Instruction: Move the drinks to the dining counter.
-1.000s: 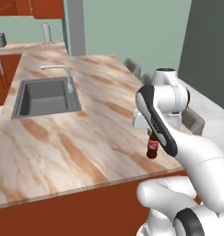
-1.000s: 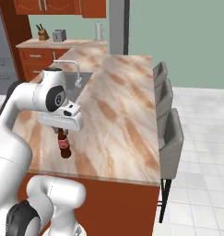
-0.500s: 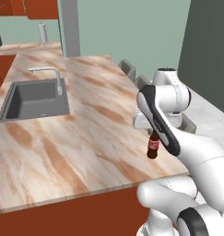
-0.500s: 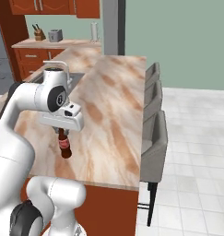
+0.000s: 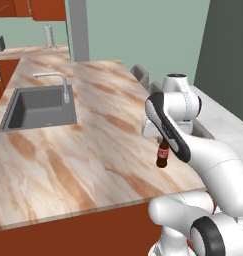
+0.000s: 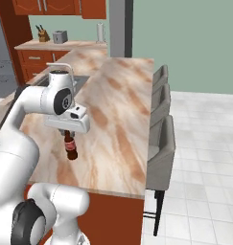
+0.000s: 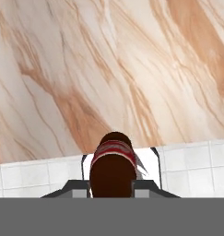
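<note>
Jaws pinched on the neck of a glossy dark cola bottle (image 5: 162, 156), red-labelled, above the veined marble dining counter (image 5: 83, 150).

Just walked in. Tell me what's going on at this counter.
The white robot arm's gripper is shut on the neck of a small dark brown cola bottle with a red label, holding it upright over the near end of the long beige-brown veined marble counter. Whether the bottle's base touches the top cannot be told. The built-in grey sink with its faucet lies farther along, and grey chairs line the counter's edge.
</note>
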Controlling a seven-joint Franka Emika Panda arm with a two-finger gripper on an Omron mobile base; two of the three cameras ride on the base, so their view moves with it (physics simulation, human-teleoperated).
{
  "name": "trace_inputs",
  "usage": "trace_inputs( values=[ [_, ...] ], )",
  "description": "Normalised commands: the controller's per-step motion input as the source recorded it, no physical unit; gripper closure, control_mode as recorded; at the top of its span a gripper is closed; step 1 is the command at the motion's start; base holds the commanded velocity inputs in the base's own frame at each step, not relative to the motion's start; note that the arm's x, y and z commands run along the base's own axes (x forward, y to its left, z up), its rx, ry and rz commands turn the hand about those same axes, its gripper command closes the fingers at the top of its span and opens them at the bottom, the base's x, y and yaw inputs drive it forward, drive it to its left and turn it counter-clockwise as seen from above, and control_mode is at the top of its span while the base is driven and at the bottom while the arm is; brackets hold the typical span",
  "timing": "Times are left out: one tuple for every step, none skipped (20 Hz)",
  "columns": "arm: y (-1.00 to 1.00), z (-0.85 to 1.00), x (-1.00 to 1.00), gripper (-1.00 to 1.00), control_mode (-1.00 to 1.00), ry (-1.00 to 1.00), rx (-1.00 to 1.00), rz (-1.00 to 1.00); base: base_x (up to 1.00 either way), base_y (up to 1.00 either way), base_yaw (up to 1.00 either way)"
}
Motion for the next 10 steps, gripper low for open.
trace_inputs(
  values=[
    [0.00,-0.12,1.00,1.00,-1.00,0.00,0.00,0.01,0.00,0.00,0.00],
    [0.00,-0.18,1.00,1.00,-1.00,0.01,0.00,0.01,0.00,0.00,0.00],
    [0.00,-0.23,1.00,1.00,-1.00,0.02,0.00,0.02,0.00,0.00,0.00],
    [0.00,-0.26,1.00,1.00,-1.00,0.01,0.00,0.02,0.00,0.00,0.00],
    [0.00,-0.25,1.00,1.00,-1.00,0.00,0.01,0.02,0.00,0.00,0.00],
    [0.00,-0.24,0.98,1.00,-1.00,0.00,0.00,0.02,0.00,0.00,0.00],
    [0.00,-0.28,0.96,1.00,-1.00,0.00,0.00,0.01,0.00,0.00,0.00],
    [0.00,-0.29,0.98,1.00,-1.00,0.00,0.00,0.01,0.00,0.00,0.00],
    [0.00,-0.29,1.00,1.00,-1.00,0.02,0.01,0.02,0.00,0.00,0.00],
    [0.00,-0.30,1.00,1.00,-1.00,0.01,0.00,0.01,0.00,0.00,0.00]
  ],
)
